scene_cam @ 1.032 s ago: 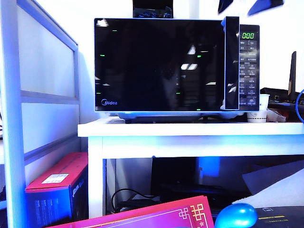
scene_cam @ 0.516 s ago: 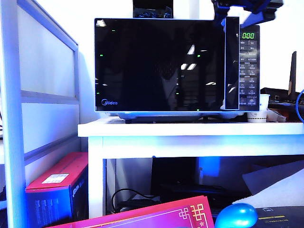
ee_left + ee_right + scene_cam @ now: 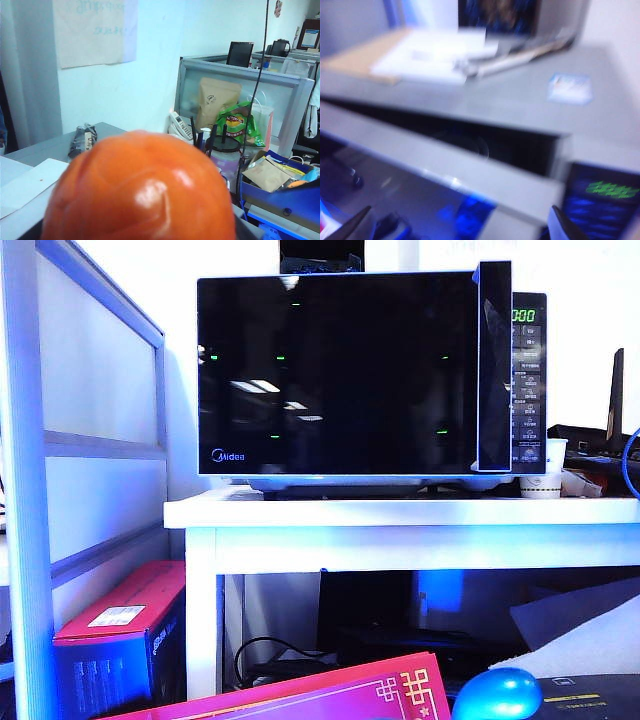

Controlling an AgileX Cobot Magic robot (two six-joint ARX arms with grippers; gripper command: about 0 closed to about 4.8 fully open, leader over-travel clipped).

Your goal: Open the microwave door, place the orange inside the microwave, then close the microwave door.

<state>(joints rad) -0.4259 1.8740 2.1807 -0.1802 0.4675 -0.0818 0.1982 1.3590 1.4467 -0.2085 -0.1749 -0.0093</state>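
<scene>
Reading "Midea" (image 3: 231, 455) on the microwave door (image 3: 335, 375); left end effector (image 3: 140, 235) holding the orange (image 3: 140, 187), right end effector (image 3: 462, 225) wide above the microwave (image 3: 527, 380).

Place I was driving in: an office | evidence: grey cubicle partition (image 3: 240, 75) with snack bags against it, desk phone (image 3: 180, 126), monitor (image 3: 240, 53) behind, paper notice (image 3: 95, 30) on the wall | exterior: microwave (image 3: 360, 375) on a white table (image 3: 400, 515), boxes underneath.
</scene>
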